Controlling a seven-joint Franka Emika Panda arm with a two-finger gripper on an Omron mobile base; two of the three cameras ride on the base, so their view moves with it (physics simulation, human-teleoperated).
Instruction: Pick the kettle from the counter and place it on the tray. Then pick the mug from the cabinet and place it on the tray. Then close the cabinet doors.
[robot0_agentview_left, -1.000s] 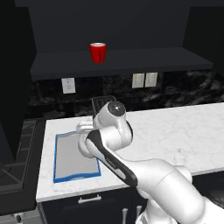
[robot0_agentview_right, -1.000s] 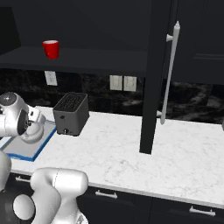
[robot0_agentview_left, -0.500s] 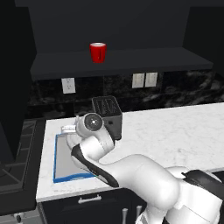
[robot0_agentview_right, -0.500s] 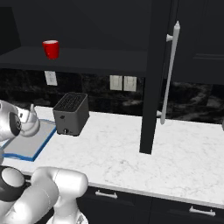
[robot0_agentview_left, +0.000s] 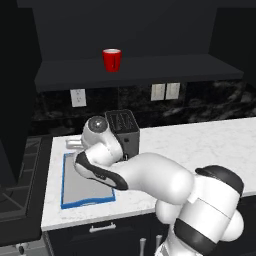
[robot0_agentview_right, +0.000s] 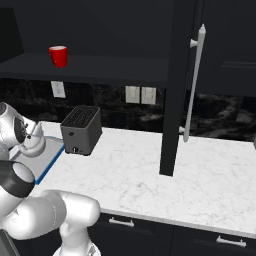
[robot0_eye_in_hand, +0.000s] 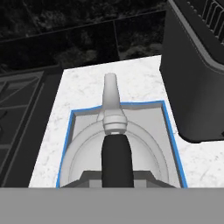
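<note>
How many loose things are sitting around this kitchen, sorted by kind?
Kettle: 1
Tray: 1
Toaster: 1
Mug: 1
Total: 4

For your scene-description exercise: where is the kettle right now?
The kettle sits over the blue-rimmed tray at the counter's left end, just left of the toaster.

smooth silvery metal kettle (robot0_eye_in_hand: 113, 144), matt grey blue-rimmed tray (robot0_eye_in_hand: 170, 131), veined marble-look counter (robot0_agentview_left: 200, 145), matt dark toaster (robot0_agentview_right: 80, 130).
</note>
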